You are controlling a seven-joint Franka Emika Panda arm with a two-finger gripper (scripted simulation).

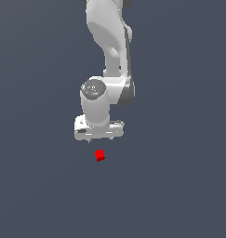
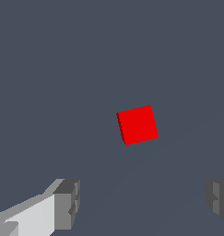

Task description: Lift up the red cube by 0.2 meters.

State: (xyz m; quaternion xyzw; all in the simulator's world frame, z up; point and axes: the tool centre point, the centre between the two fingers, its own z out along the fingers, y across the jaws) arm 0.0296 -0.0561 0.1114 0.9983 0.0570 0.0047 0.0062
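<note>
The red cube point(image 1: 100, 155) is tiny and lies on the plain grey floor, a little below the white gripper point(image 1: 101, 138) in the exterior view. In the wrist view the red cube point(image 2: 137, 124) shows its bright top face, slightly rotated, with a thin darker side. The two grey fingertips point(image 2: 68, 203) stand wide apart with nothing between them; the gripper point(image 2: 143, 203) is open. The cube sits apart from both fingers, touching neither.
The white arm point(image 1: 109, 46) comes down from the top of the exterior view. Around the cube there is only the flat dark grey floor point(image 1: 179, 186).
</note>
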